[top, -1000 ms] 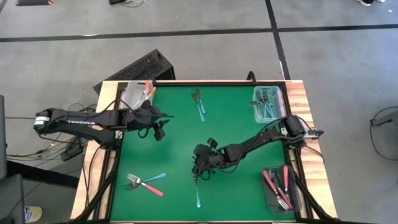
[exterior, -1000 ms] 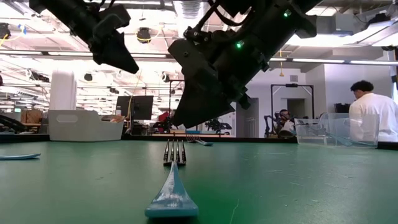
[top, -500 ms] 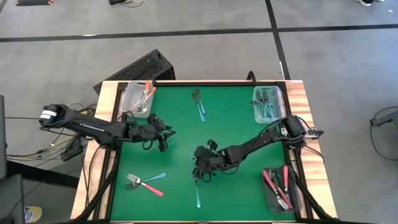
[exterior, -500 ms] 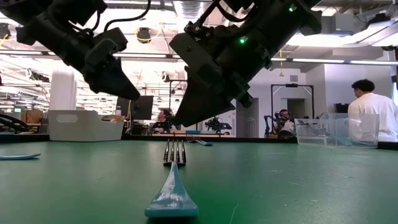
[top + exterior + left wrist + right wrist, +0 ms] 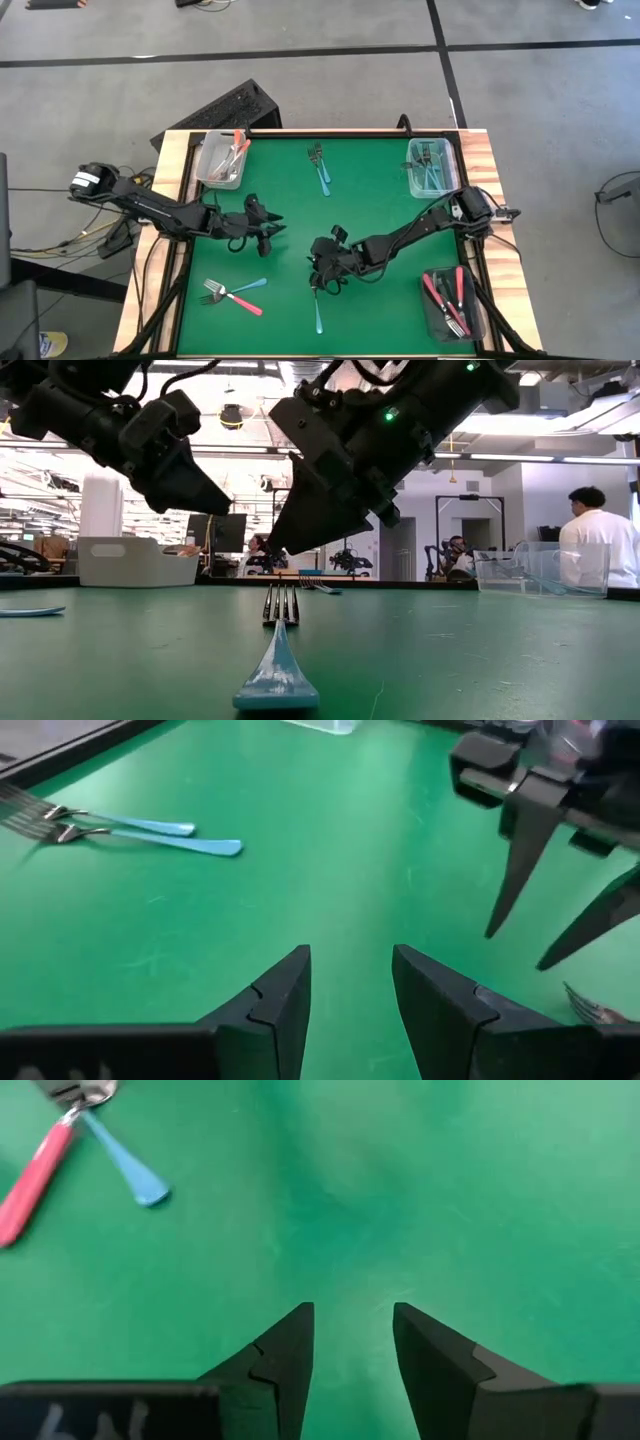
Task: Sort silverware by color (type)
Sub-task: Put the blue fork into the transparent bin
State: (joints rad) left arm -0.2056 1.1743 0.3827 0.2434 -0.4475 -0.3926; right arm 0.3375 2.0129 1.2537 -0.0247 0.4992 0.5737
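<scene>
A light-blue fork (image 5: 318, 312) lies flat on the green mat near the front edge, seen end-on in the low view (image 5: 279, 665), with its tines (image 5: 282, 605) pointing away. My right gripper (image 5: 318, 282) hangs open just above the tine end (image 5: 353, 1315), holding nothing. My left gripper (image 5: 274, 228) is open and empty left of it, a little above the mat (image 5: 350, 960). Two more blue forks (image 5: 320, 165) lie side by side near the far edge. A pink fork and a blue fork (image 5: 235, 293) lie crossed at the near left.
A clear bin (image 5: 222, 158) with orange forks stands at the far left. Another clear bin (image 5: 430, 165) with blue forks is at the far right, and a dark bin (image 5: 447, 300) with pink forks at the near right. A person (image 5: 590, 540) stands in the room behind.
My left gripper has come down and moved toward the table's near edge and middle, ending close to my right gripper. It has stayed open.
</scene>
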